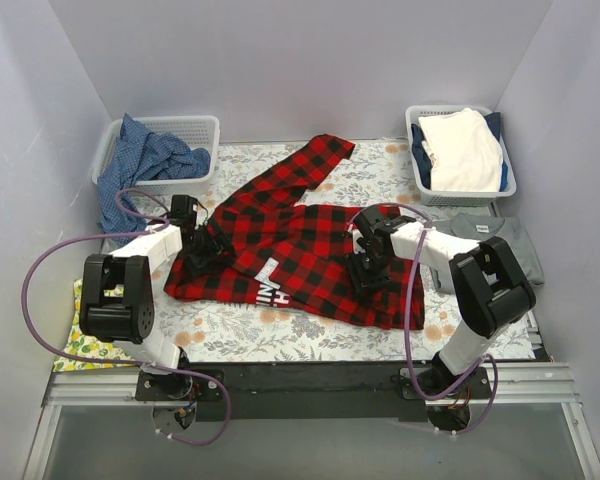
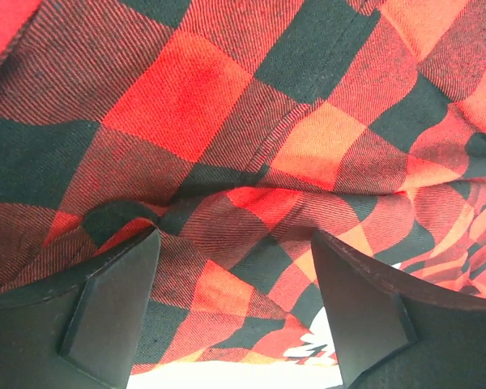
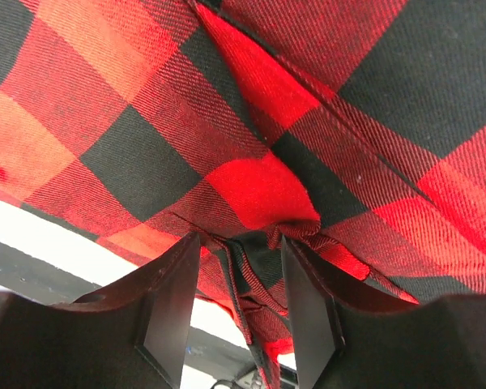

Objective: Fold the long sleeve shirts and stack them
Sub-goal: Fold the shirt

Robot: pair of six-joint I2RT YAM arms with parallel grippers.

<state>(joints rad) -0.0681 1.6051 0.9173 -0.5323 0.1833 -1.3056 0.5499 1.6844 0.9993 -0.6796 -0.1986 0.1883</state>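
Observation:
The red-and-black plaid shirt (image 1: 302, 232) lies crumpled across the middle of the floral mat, one sleeve stretched toward the back, white lettering (image 1: 267, 285) near its front edge. My left gripper (image 1: 204, 246) sits on the shirt's left part; in the left wrist view it (image 2: 236, 239) is open wide over the plaid cloth (image 2: 227, 97). My right gripper (image 1: 368, 262) is on the shirt's right part; in the right wrist view it (image 3: 240, 239) is part open over a bunched fold of plaid (image 3: 259, 186). A grey shirt (image 1: 492, 236) lies folded at the right.
A white basket (image 1: 202, 128) at back left holds a blue cloth (image 1: 140, 160) that hangs out. A basket (image 1: 416, 150) at back right holds cream-white and navy cloth (image 1: 462, 150). A yellow print cloth (image 1: 80, 348) lies at the front left. White walls enclose the table.

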